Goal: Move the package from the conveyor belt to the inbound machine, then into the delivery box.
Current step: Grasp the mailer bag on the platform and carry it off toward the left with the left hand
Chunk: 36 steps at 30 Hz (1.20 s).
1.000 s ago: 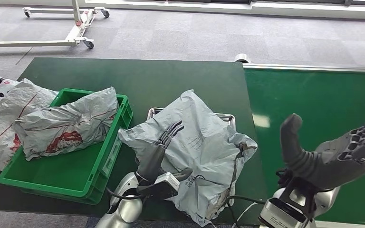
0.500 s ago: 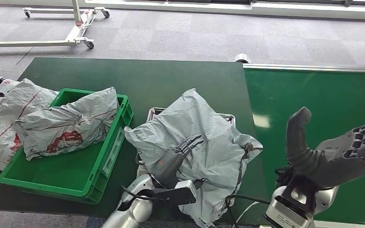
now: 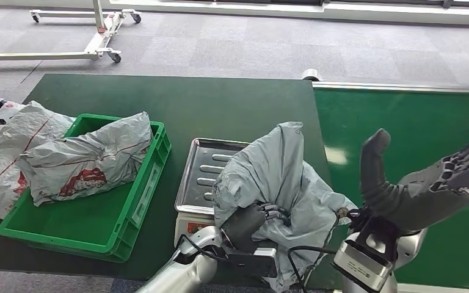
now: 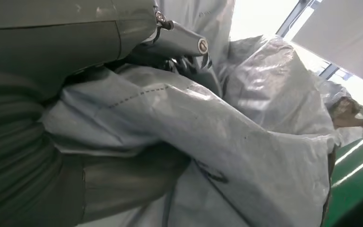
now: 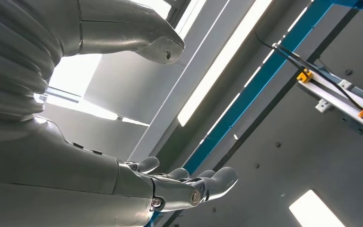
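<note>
Leftmost, the delivery box (image 3: 135, 210) waits on the worktop (image 3: 220, 104); beside it, the left hand (image 3: 253, 221) grips the package (image 3: 281, 177), bunched upright over the inbound machine (image 3: 203, 174); rightmost, the right hand (image 3: 427, 189) is held up empty, fingers spread. The package must travel left.

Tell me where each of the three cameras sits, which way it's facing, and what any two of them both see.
Head view: high on the robot, looking forward and down at the green table, metal tray and crate; both arms enter from below.
Left wrist view: behind the left hand, facing the grey package it grips.
Right wrist view: behind the right hand, turned up toward ceiling lights.
Shared: head and left wrist views both show the left hand gripping the package; the head view also shows the raised right hand.
</note>
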Available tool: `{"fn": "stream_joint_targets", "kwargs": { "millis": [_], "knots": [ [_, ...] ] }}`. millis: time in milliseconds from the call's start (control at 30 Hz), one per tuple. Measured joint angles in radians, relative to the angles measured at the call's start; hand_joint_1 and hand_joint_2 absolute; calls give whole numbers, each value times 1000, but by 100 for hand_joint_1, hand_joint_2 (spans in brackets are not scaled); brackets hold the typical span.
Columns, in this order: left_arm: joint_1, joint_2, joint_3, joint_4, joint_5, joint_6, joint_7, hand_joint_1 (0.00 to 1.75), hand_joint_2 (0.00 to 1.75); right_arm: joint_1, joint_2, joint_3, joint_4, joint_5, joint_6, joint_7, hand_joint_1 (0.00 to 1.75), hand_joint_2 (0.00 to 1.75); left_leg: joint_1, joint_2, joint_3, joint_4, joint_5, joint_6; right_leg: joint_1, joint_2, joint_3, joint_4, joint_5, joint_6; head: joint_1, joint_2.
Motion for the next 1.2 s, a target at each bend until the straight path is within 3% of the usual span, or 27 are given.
{"fn": "stream_joint_targets", "kwargs": {
  "millis": [267,467,600,933,1133,1200],
  "knots": [
    [-16,6,4,-4,44,152,0,175,175,8,8,-12,0,10,0,0,0,175,0,0,1,0,0,0,0,0,1,0,0,0,0,0],
    [27,48,123,-189,111,361,24,175,175,30,9,-32,0,15,0,0,0,175,0,0,0,0,1,-1,2,0,0,0,0,0,0,0],
    [46,72,183,-280,118,376,32,175,175,35,9,-40,0,15,0,0,0,175,1,0,0,0,1,-1,2,0,0,0,0,-1,0,0],
    [68,97,221,-358,118,380,32,175,175,39,9,-41,0,15,0,0,0,175,1,0,0,0,1,-1,1,0,0,0,0,0,0,0],
    [102,103,285,-449,131,578,36,175,175,51,11,-45,0,16,0,0,0,175,1,1,0,0,1,-1,2,1,-1,0,0,-1,0,0],
    [106,104,298,-467,135,598,38,175,175,52,12,-47,0,16,0,0,0,175,1,1,0,0,1,-1,2,1,-1,0,0,-1,0,0]
  ]
}}
